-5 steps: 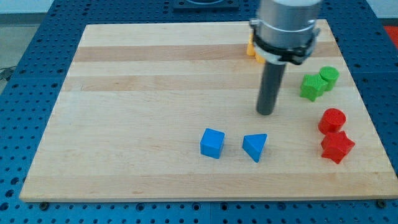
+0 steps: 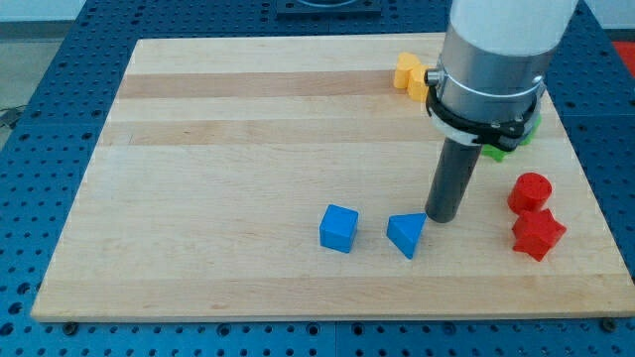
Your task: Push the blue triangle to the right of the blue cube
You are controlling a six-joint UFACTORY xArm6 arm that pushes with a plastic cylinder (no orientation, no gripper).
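Observation:
The blue cube (image 2: 338,228) sits on the wooden board (image 2: 218,149) below the board's middle. The blue triangle (image 2: 407,234) lies just to the cube's right, with a small gap between them. My tip (image 2: 441,217) is on the board at the triangle's upper right corner, touching it or nearly so. The rod rises from there to the arm's grey body at the view's top right.
A red cylinder (image 2: 529,191) and a red star-shaped block (image 2: 537,235) lie at the view's right, well clear of my tip. Green blocks (image 2: 501,149) are mostly hidden behind the arm. Yellow blocks (image 2: 410,74) sit near the top edge.
My tip has moved down and a little right, from above the triangle to its upper right corner. The arm now covers the green blocks. The blue blocks have not moved.

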